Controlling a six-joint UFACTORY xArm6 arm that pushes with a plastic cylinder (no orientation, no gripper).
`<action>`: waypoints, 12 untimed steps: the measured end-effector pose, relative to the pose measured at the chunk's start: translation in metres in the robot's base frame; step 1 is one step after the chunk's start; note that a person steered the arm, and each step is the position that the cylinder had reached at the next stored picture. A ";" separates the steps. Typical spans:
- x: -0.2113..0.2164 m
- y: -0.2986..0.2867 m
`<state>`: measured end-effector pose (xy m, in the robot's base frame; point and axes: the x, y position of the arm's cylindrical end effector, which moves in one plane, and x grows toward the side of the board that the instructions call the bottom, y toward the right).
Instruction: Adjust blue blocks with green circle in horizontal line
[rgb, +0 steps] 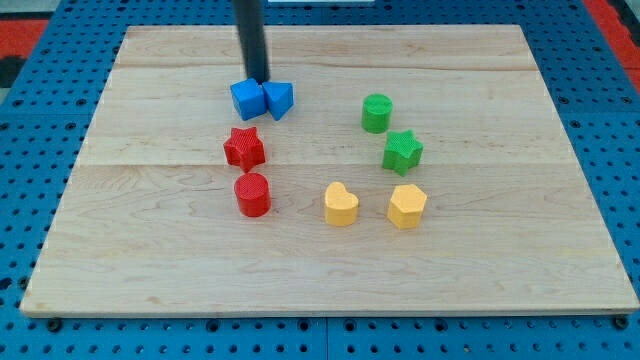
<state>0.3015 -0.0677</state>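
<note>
A blue cube (246, 99) and a blue triangle block (279, 99) sit touching side by side in the upper left-middle of the wooden board (150, 250). My tip (258, 79) stands just above them in the view, right behind the seam between the two, touching or nearly touching them. A green circle block (377, 112) lies to their right, slightly lower in the view, about a hand's width away.
A green star (402, 151) lies below the green circle. A red star (244, 148) and a red circle (252, 194) lie below the blue blocks. A yellow heart (341, 204) and a yellow hexagon (407, 206) lie at lower centre-right.
</note>
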 end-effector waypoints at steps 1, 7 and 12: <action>0.007 0.001; 0.034 0.031; 0.005 0.065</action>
<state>0.3060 -0.0031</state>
